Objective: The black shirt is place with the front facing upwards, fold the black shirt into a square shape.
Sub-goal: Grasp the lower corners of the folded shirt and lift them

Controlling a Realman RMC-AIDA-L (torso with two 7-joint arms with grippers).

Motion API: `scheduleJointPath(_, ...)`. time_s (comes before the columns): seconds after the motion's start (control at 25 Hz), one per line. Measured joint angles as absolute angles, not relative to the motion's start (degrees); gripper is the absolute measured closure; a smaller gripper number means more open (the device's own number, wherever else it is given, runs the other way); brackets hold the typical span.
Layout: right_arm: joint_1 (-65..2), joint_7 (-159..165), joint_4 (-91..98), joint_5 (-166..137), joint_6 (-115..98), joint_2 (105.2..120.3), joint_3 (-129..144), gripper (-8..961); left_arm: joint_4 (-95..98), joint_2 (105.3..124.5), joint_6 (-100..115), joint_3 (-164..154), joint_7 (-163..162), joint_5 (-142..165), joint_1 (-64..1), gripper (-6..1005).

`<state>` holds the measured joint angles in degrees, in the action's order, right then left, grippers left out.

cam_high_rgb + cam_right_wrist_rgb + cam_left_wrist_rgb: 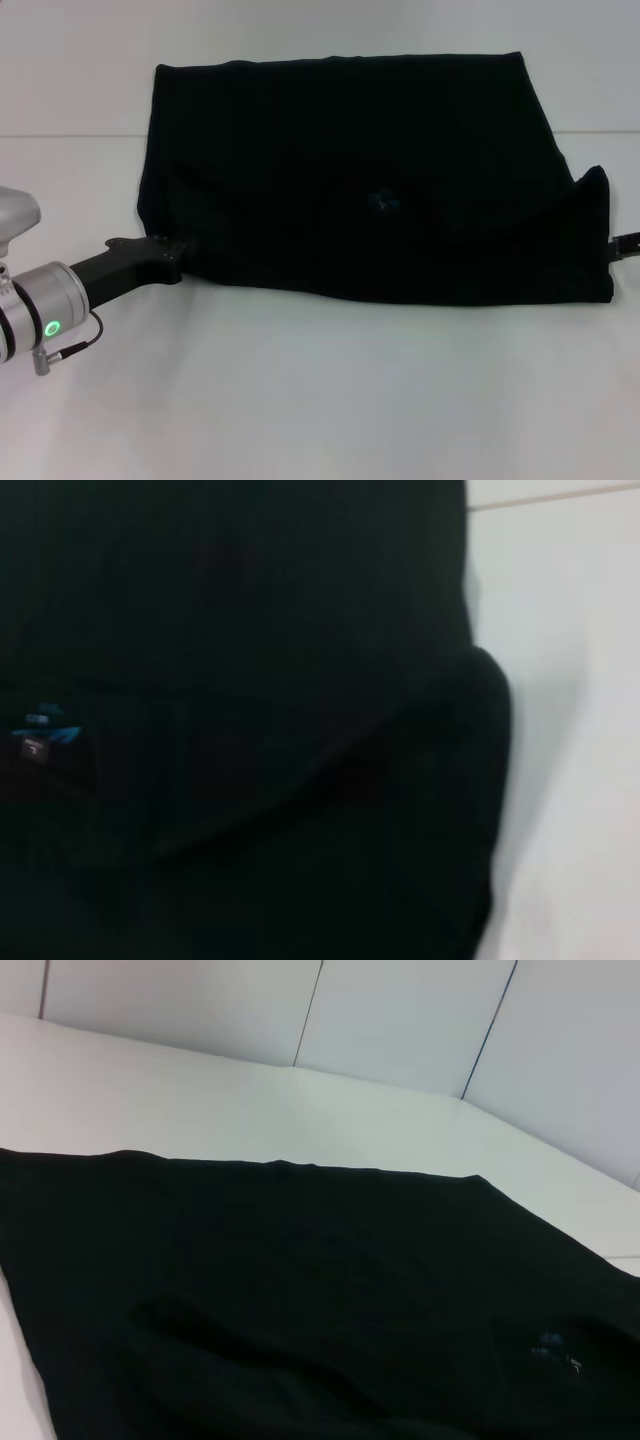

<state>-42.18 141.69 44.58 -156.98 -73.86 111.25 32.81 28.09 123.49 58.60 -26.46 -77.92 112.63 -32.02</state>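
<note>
Showing only a blue label (383,201), unreadable.

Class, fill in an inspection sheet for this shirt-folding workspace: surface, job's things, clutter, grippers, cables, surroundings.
Surface: white table, plain and bare around the cloth.
Job's things: black shirt lies folded into a wide band; small blue neck label shows near the middle; no lettering visible.
Clutter: nothing seen.
Grippers: left gripper at the shirt's near left corner; right gripper at its right edge, mostly out of the head view.
Cables: short grey lead on the left wrist.
Surroundings: white panelled wall behind the table.
</note>
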Motion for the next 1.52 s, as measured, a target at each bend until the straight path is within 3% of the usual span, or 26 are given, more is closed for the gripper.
scheduleJointPath(0.28, -44.0, 141.3, 41.3, -156.7, -72.8, 112.02, 33.5, 31, 28.1, 123.41, 58.3, -26.2, -77.8, 112.4, -32.1, 943)
scheduleJointPath(1.12, -44.3, 141.2, 34.0, -153.0, -68.1, 112.12, 34.5, 34, 28.0, 123.4, 58.3, -26.1, -77.8, 112.2, -32.3, 925)
scheduleJointPath(1.52, -43.9, 140.0, 33.5, -153.0, -67.2, 112.25, 34.9, 171, 27.9, 123.4, 58.5, -26.1, -77.8, 112.2, -32.1, 917)
